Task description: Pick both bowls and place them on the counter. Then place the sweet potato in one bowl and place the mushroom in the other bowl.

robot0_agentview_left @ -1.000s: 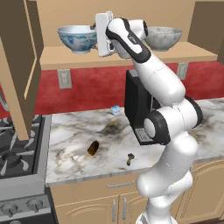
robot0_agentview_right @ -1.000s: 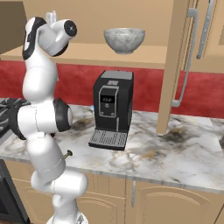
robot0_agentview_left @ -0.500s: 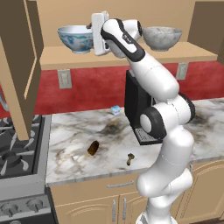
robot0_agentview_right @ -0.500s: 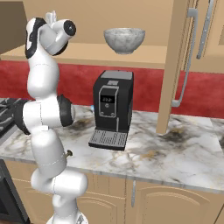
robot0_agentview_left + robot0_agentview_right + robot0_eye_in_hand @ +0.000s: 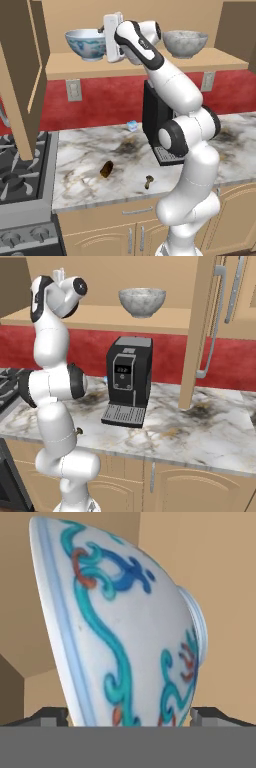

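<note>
Patterned bowl (image 5: 86, 44) upright on the wooden shelf (image 5: 150, 62), mouth up, foot down, near the shelf's left end; in the hand view seen side-on (image 5: 125, 632), rim at the left and foot ring at the right. Gripper (image 5: 113, 36) raised to shelf level just right of that bowl, jaws spread wide with a fingertip (image 5: 50, 716) showing on either side of the bowl's wall, nothing clamped. Grey stone bowl (image 5: 184, 43) also upright on the shelf, further right, beyond the arm's wrist. Down on the marble counter (image 5: 85, 155): sweet potato (image 5: 106, 168) lying with its long axis slightly tilted from front to back, mushroom (image 5: 148, 182) near it toward the front edge. Black coffee machine (image 5: 127, 381) standing behind the arm against the red wall; stove (image 5: 20, 185) to the counter's left.
</note>
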### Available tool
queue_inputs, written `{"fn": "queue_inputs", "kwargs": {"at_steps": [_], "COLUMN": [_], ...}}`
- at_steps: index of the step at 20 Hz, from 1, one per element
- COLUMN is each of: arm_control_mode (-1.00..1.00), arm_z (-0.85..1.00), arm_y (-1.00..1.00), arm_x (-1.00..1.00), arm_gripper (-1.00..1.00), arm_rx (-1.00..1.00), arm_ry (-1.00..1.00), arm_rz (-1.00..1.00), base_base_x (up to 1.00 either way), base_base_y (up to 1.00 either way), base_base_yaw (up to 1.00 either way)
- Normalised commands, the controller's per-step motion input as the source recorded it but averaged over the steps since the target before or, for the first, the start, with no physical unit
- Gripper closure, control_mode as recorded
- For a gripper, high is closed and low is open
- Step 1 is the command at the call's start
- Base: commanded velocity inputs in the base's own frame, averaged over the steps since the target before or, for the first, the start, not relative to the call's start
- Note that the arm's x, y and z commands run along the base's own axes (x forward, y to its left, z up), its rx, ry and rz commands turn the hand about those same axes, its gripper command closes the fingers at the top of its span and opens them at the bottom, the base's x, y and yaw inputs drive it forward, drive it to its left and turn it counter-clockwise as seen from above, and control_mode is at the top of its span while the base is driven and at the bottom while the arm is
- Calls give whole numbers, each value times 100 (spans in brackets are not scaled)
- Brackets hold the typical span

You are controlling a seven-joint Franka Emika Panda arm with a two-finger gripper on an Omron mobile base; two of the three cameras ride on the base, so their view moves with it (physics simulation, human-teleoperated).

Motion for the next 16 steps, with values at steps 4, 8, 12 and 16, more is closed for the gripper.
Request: {"fn": "queue_inputs", "kwargs": {"at_steps": [4,8,12,16], "arm_control_mode": [-100,-100,-100,-100], "arm_z": [-16,-25,-19,-12], "arm_y": [7,0,-2,-14], "arm_x": [-3,-20,-41,-64], "arm_gripper": [100,100,100,100], "arm_rx": [-4,-2,0,0], "arm_ry": [6,6,0,0], "arm_rz": [0,0,0,0], "base_base_x": [0,0,0,0], "base_base_y": [0,0,0,0], "base_base_yaw": [0,0,0,0]}}
